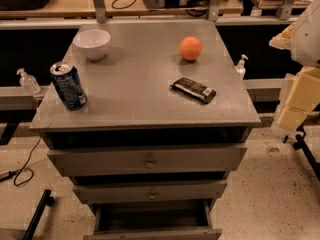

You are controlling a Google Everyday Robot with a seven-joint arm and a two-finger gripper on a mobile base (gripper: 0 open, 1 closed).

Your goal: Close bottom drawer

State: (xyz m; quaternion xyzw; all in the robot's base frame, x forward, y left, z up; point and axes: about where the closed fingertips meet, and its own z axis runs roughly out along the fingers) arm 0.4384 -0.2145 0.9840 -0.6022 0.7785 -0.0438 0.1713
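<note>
The bottom drawer is the lowest of three grey drawers in a grey cabinet. It stands pulled out towards me, and its dark, empty inside shows. The lower part of its front is cut off by the picture's bottom edge, so its knob is hidden. The two wider drawers above it, the top drawer and the middle drawer, each stick out a little. My gripper is a cream and white shape at the right edge, beside the cabinet's right side at tabletop height, well above and to the right of the bottom drawer.
On the cabinet top stand a white bowl, a blue can, an orange and a dark snack bar. Sanitiser bottles stand on ledges on both sides. A cable lies on the speckled floor at the left.
</note>
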